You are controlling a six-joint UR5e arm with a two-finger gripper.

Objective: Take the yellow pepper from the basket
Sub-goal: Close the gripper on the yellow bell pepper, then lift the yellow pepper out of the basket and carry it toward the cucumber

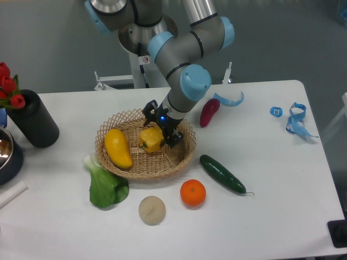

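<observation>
Cut off by the left edge: red tulips (7, 86), a metal bowl (6, 154), a pale strip (12, 194) at lower left. Robot base (116, 11) cropped at top. Dark object (339, 233) clipped at lower right corner. Gripper (161, 130) fingertips hidden against the yellow pepper (150, 138); closure unclear.

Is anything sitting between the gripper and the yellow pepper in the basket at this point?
Nothing visible does. The gripper is right at the yellow pepper, its jaws around the pepper's upper right side. The mango-like yellow fruit lies apart to the left in the basket, clear of the approach.
</observation>
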